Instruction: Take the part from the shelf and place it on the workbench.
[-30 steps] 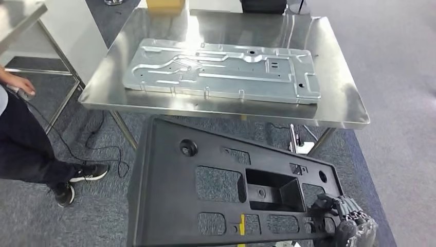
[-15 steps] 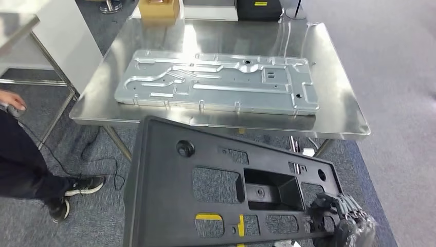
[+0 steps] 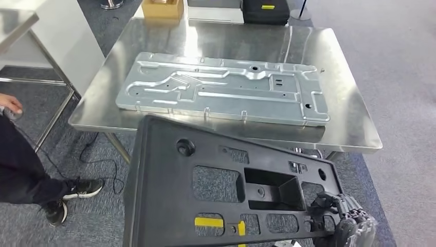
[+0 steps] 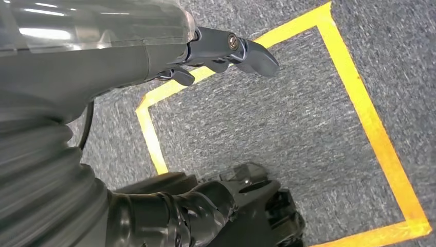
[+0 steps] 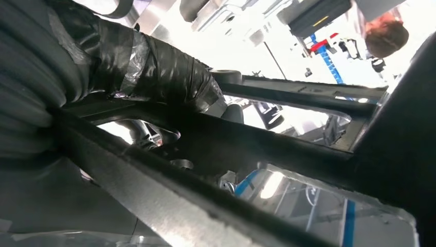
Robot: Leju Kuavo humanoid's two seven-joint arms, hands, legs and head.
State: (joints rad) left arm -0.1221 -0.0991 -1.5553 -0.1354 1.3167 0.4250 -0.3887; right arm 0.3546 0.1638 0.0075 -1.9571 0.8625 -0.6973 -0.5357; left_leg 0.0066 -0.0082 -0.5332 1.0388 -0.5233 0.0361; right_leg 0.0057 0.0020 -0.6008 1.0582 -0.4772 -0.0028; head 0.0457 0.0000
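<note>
Part material: the black plastic part (image 3: 205, 185) is a broad, flat moulded panel with a matte surface, a raised rim, rectangular cut-outs, a round boss near one corner and a deep box-shaped recess near the middle.
Part markings: yellow tape (image 3: 209, 222) shows through a lower cut-out.
Part position: held in the air in front of the robot, tilted, its far edge just overlapping the near edge of the tabletop (image 3: 355, 123) in the head view; not resting on it.
Right hand: the right hand (image 3: 345, 224) grips the part at its lower right corner; dark fingers (image 3: 329, 201) curl over the rim and through an opening. In the right wrist view the black-wrapped fingers (image 5: 154, 67) close around a bar of the part (image 5: 288, 154).
Left hand: the left hand (image 4: 226, 51) hangs over the floor; its fingers are spread apart and hold nothing.
Tabletop: polished stainless steel, reflective, rounded corners, on thin metal legs.
On the tabletop: a long stamped sheet-metal panel (image 3: 221, 87), light grey, with pressed ribs, channels and small holes, lies flat across the middle.
Beyond the tabletop: a cardboard box (image 3: 162, 7) and a black case (image 3: 265, 10).
Floor: grey carpet (image 3: 401, 56); yellow tape lines (image 4: 360, 103) form a rectangle on it.
Bystander: a person (image 3: 20, 170) in dark trousers and black shoes stands at the left, with a cable trailing on the floor.
</note>
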